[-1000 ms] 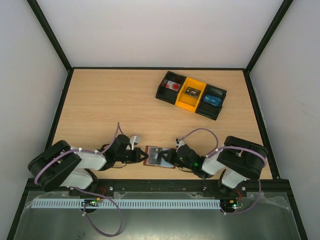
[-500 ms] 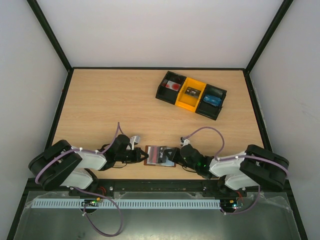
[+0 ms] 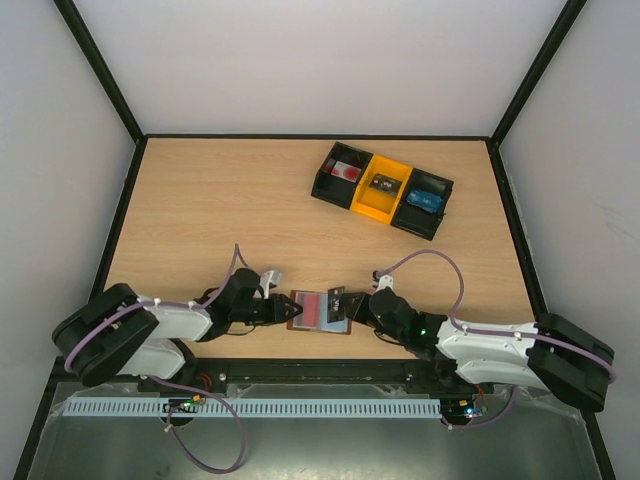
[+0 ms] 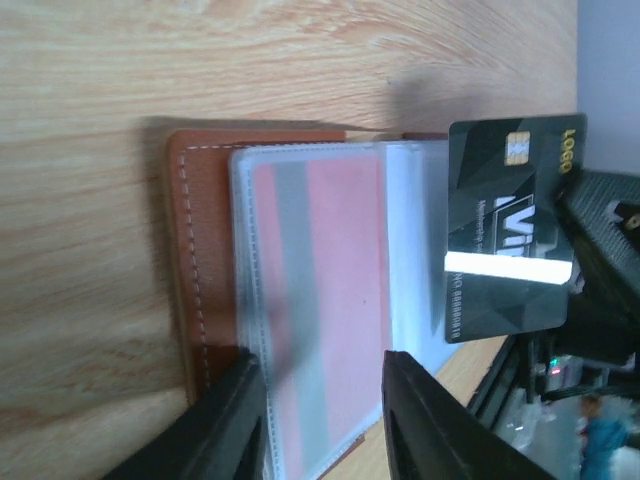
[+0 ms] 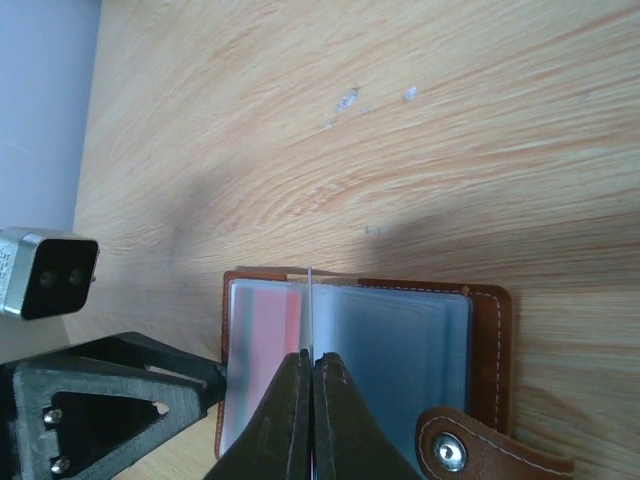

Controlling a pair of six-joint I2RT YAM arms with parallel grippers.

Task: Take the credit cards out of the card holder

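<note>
While edge-on in right tool (image 5: 312, 372), 1 credit card (image 4: 510, 230) over card holder (image 4: 195, 260)

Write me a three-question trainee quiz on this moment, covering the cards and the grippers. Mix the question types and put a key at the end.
1. True or false: the right gripper is open and holds nothing.
2. Multiple choice: what colour is the sleeved card lying inside the card holder? A) red B) green C) yellow
3. Fill in: the black card, already outside the holder, is pinched by the ____ gripper.

Key: 1 false, it is shut on the black card, seen edge-on in the right wrist view. 2 A. 3 right.
</note>
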